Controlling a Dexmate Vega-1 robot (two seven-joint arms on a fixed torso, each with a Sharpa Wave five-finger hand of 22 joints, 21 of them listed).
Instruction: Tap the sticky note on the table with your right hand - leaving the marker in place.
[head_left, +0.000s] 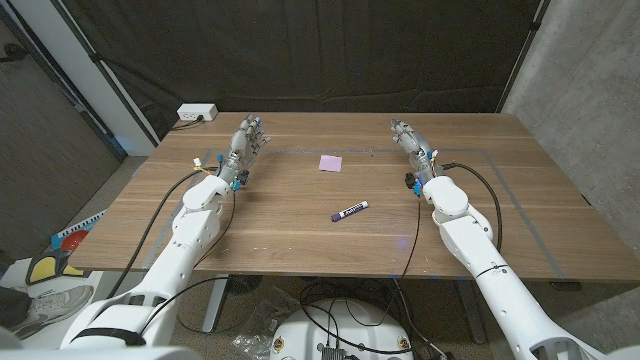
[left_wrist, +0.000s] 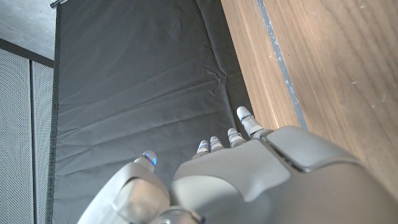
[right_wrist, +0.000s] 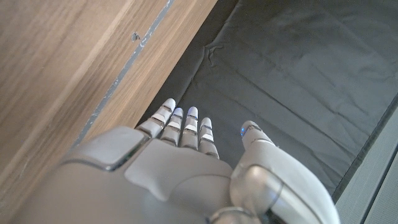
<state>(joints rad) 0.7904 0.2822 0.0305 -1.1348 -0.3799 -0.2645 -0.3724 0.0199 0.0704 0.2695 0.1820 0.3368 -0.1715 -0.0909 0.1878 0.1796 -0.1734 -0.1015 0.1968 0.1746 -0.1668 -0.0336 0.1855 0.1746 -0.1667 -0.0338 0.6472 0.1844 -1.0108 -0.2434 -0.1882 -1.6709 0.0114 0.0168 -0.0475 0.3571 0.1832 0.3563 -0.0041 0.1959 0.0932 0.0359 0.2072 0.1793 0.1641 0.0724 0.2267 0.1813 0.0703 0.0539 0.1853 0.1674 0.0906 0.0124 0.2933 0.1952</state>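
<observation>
One sticky note (head_left: 330, 163) lies well left of right robot hand (head_left: 411, 139).

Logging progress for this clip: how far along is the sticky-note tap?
Nothing looks done yet. The right robot hand sits open near the table's far edge, apart from the sticky note. The left robot hand holds nothing. Left: reach over, tap the note, avoid the marker.

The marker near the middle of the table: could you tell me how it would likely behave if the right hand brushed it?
The marker looks slim and round, lying on its side on the smooth wooden table, so it would probably roll or skid. It seems light, so even a slight nudge might shift it.
</observation>
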